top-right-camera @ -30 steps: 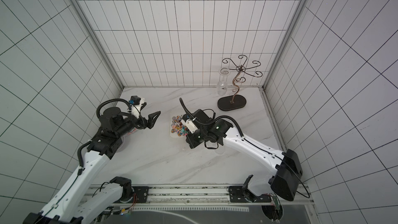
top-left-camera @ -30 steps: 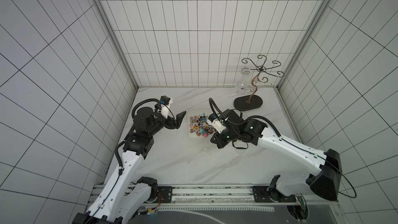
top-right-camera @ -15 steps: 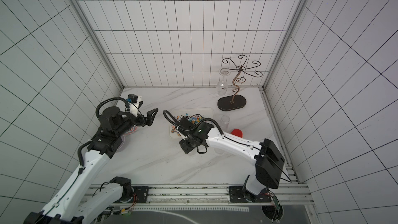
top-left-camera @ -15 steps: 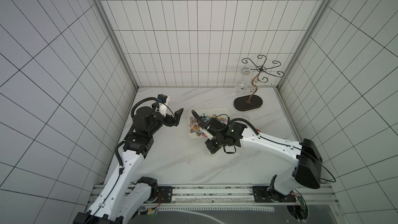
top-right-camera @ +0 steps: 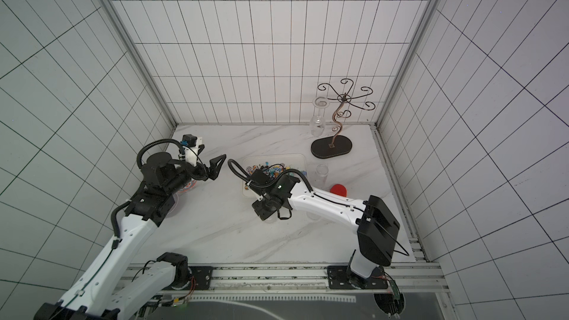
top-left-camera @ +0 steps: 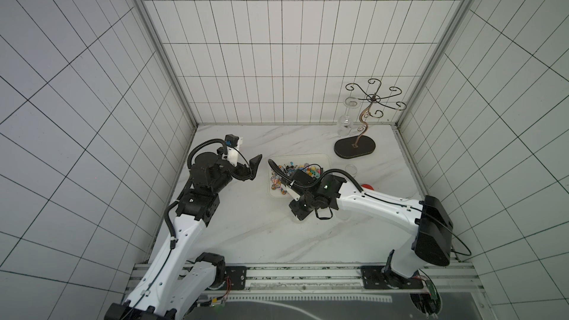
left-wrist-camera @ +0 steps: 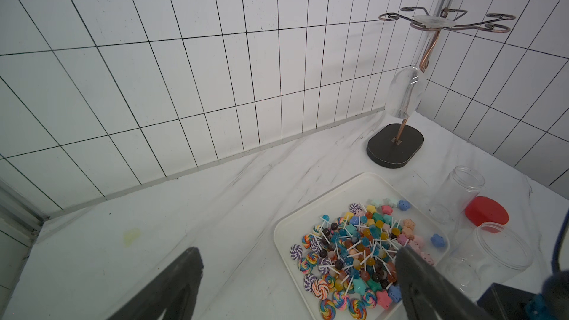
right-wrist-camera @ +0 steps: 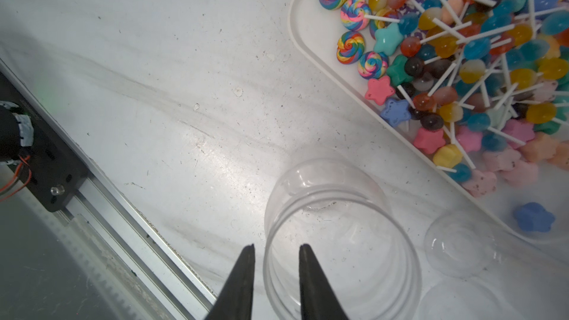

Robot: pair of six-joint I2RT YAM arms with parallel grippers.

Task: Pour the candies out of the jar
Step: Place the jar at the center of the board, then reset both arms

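Dozens of candies (left-wrist-camera: 360, 250) lie heaped in our white tray (left-wrist-camera: 277, 235). The clear jar (right-wrist-camera: 354, 210) stands empty beside it, our right gripper (right-wrist-camera: 276, 249) narrowly parted astride its rim, left gripper (left-wrist-camera: 298, 253) wide, empty.

no legible text, no labels (any view)

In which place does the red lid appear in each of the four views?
In a top view: the red lid lies right of the white tray, partly behind the right arm.
In a top view: same spot, more of it showing.
Left wrist: red lid just outside the tray.
Right wrist: not in it.
Shared landmark: the white tray.
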